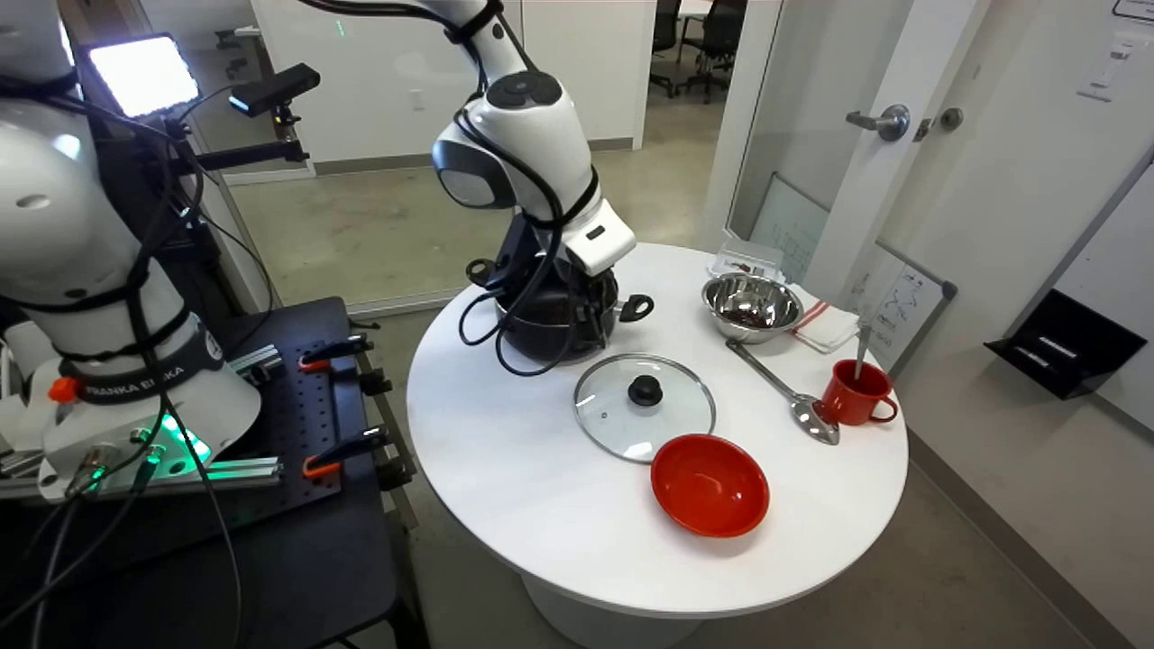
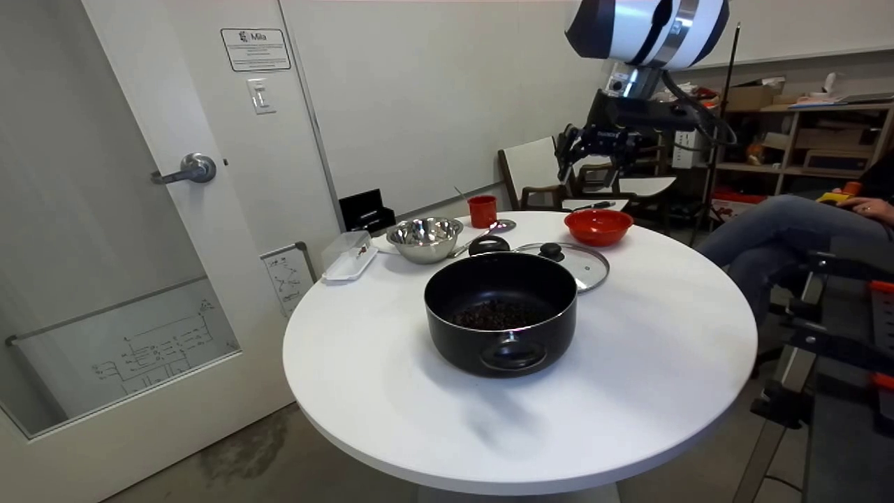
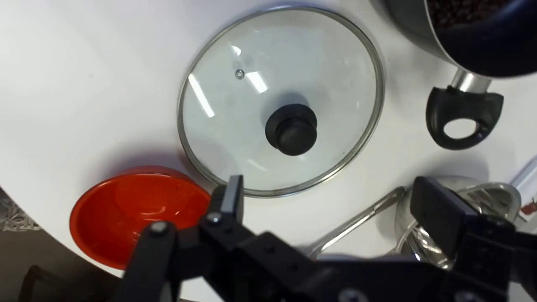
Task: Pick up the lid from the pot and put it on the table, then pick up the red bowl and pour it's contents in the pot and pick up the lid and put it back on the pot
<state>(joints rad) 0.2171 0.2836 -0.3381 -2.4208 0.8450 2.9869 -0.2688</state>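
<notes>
Gripper [image 3: 329,180] was found released: jaws were spread wide, only clear space framed between the fingers [image 3: 438,214]. It was held up in the air, apart from every tabletop item, by the white Panda arm [image 1: 541,149]; in an exterior view it was mostly masked by the arm itself.

Glass lid [image 1: 649,429] was seen lying flat on the round white table [image 2: 628,405], knob-up, between the black pot [image 2: 454,342] and the red bowl [image 1: 712,489]. Pot side: a narrow gap was visible in the wrist view. Bowl side: rims were seen right next to each other, contact could not be confirmed.

Pot was upright and uncovered; a layer of dark bean-like pieces [image 2: 497,316] was visible on its floor in the wrist view and in an exterior view. Red bowl was also upright, set near the table edge, its glossy red inside exposed.

Rest of tabletop: steel bowl [image 2: 422,250] was placed near the clear plastic container [image 2: 349,262] and just beside the red-striped cloth [image 1: 829,329]; interior was blurred by reflections. Metal serving spoon [image 1: 781,383] was laid with handle end by the steel bowl and head by the red mug [image 1: 850,401]; whether either end was touching could not be told. Metal utensil [image 1: 863,347] was stood in the mug, slightly tilted. Seated person [image 2: 758,220] was partly captured in an exterior view.
</notes>
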